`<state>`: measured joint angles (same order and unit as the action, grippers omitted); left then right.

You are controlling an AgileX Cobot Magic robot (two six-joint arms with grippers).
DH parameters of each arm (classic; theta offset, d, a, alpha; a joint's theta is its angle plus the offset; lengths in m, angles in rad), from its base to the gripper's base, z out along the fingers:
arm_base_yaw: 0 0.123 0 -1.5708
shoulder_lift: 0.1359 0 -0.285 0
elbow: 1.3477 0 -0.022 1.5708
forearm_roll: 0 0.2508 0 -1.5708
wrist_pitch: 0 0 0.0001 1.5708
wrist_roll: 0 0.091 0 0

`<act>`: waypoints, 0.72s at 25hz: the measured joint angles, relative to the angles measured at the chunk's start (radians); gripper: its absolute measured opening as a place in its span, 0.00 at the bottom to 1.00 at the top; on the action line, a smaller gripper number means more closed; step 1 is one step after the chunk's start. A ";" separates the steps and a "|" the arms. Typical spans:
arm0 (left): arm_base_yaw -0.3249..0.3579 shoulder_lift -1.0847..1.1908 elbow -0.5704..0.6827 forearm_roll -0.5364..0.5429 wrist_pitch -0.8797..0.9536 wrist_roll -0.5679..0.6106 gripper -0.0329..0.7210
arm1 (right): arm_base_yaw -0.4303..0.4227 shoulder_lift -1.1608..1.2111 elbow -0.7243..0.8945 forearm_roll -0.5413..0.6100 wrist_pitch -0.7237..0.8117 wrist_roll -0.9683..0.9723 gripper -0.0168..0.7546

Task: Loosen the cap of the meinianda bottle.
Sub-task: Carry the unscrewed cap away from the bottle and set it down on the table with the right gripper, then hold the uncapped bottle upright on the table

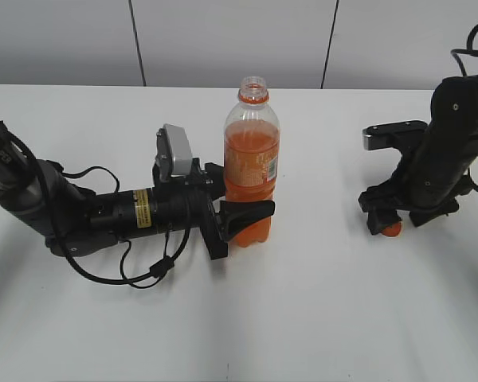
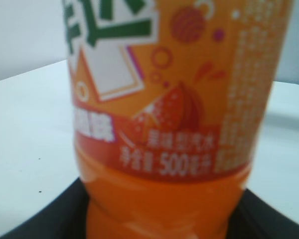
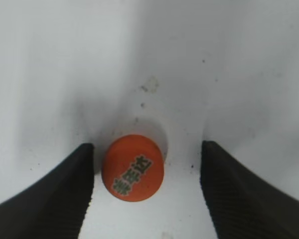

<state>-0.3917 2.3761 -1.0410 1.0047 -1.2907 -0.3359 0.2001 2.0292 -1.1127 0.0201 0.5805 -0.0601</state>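
Observation:
The meinianda bottle [image 1: 252, 155] stands upright mid-table with its mouth open and no cap on it. My left gripper [image 1: 243, 223] is shut on its ribbed lower body; the left wrist view shows the label and orange liquid [image 2: 164, 129] filling the frame between the black fingers. The orange cap [image 3: 133, 167] lies flat on the white table between the fingers of my right gripper [image 3: 147, 186], which is open, its left finger close beside the cap. In the exterior view the cap [image 1: 391, 230] shows under the right gripper [image 1: 394, 219] at the right.
The white table [image 1: 303, 318] spreads all around. A grey panelled wall [image 1: 223, 40] runs behind its far edge. Black cables [image 1: 143, 270] trail from the left arm lying low across the table.

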 joint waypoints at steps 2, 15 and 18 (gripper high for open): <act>0.000 0.000 0.000 0.000 0.000 0.000 0.57 | 0.000 0.000 0.000 0.004 0.011 0.003 0.79; 0.000 0.000 0.000 0.000 0.000 0.000 0.57 | 0.000 -0.125 0.001 0.012 0.100 -0.011 0.78; 0.000 0.000 0.000 0.000 0.000 0.000 0.57 | 0.000 -0.168 0.001 0.012 0.100 -0.016 0.78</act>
<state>-0.3917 2.3761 -1.0410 1.0047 -1.2907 -0.3359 0.2001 1.8609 -1.1117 0.0324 0.6802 -0.0760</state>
